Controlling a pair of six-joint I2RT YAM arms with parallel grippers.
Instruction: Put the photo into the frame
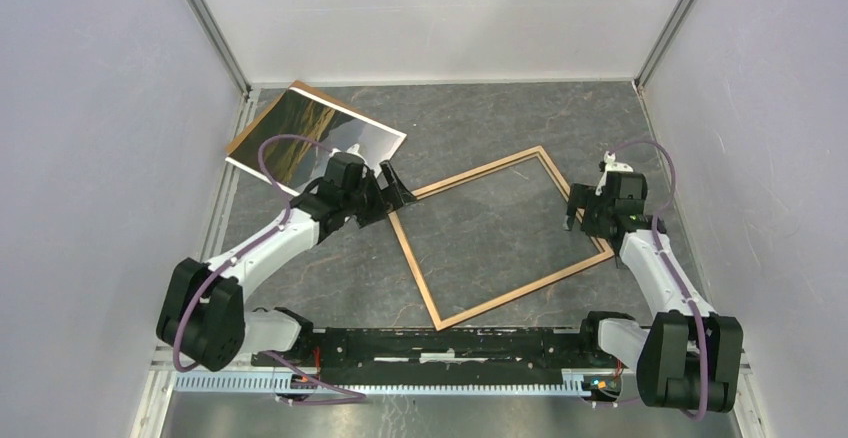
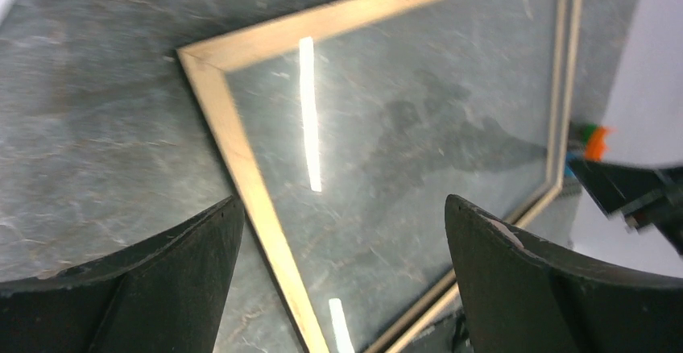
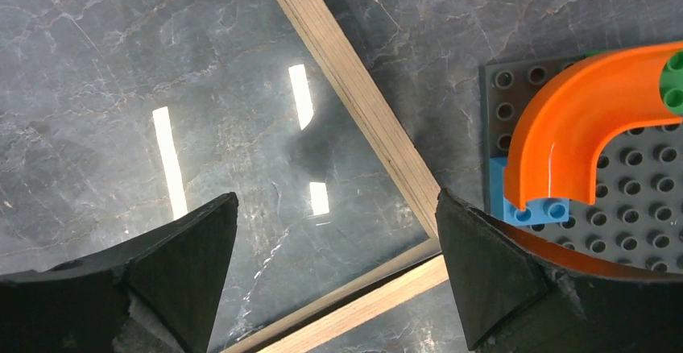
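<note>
The frame (image 1: 500,241) lies flat on the table, light wood face up, its clear pane reflecting lights. The photo (image 1: 320,138), with dark hills and a white border, lies at the back left on a brown backing board (image 1: 243,134). My left gripper (image 1: 398,188) is open and empty above the frame's left corner. In the left wrist view the frame's rail (image 2: 242,151) runs between the open gripper's (image 2: 342,232) fingers. My right gripper (image 1: 578,214) is open and empty over the frame's right corner. That corner (image 3: 403,184) shows in the right wrist view by the gripper (image 3: 337,224).
A grey studded toy plate (image 3: 620,184) with an orange curved piece (image 3: 580,119) and a blue brick lies just right of the frame's right corner. White walls close in the table on the left, back and right.
</note>
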